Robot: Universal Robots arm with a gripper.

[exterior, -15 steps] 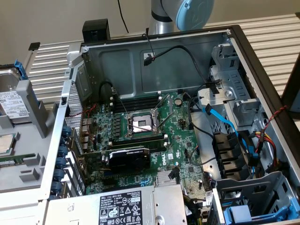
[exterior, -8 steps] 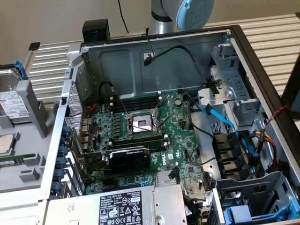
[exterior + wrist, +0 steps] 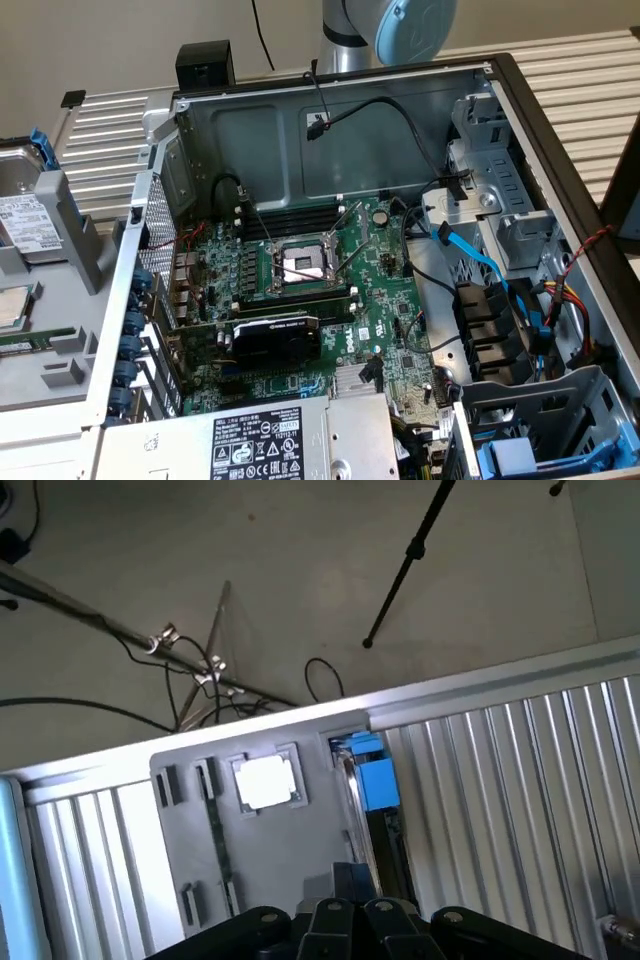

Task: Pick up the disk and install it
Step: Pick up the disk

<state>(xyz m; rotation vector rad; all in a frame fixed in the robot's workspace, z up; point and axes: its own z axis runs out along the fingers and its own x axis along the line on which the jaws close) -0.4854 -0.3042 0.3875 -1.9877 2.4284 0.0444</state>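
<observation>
At the exterior view's left edge, on a grey plastic tray [image 3: 62,345], the disk [image 3: 22,218] sits with its white label facing up and its blue frame showing at one end. In the wrist view the blue frame of the disk [image 3: 372,780] shows by a corner of the tray [image 3: 290,850], in the slot beside a square silver chip [image 3: 265,780]. The claw [image 3: 350,885] is clenched with nothing between its fingers and hangs above the tray, clear of the disk. The arm [image 3: 385,30] rises behind an open computer case [image 3: 560,160], where a green circuit board [image 3: 300,290] lies. A second blue drive carrier [image 3: 520,455] sits in the case's near corner, at the exterior view's right.
</observation>
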